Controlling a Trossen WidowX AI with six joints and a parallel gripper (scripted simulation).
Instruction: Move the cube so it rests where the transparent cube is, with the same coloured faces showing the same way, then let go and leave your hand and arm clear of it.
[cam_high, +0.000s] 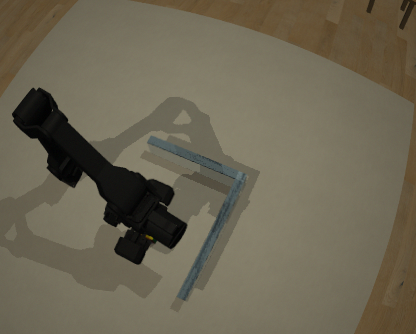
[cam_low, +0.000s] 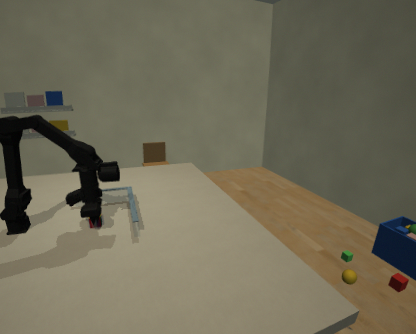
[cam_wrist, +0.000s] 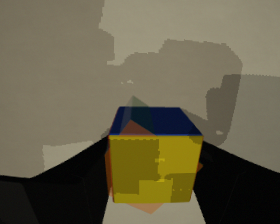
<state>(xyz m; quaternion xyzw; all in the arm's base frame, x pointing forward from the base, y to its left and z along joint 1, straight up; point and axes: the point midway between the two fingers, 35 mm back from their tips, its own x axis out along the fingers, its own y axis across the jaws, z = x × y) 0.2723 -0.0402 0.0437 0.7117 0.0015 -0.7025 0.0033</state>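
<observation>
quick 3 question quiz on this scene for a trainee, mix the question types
1. True or false: the gripper is shut on the cube.
2. In the wrist view, which colour is the cube's face nearest the camera: A red, B yellow, C green?
3. What shape does the blue-grey rail on the table make in the top view?

Key: 1 true. 2 B. 3 An L, two strips meeting at a corner.

The beige table carries a pale-blue L-shaped rail – and the arm's base.
</observation>
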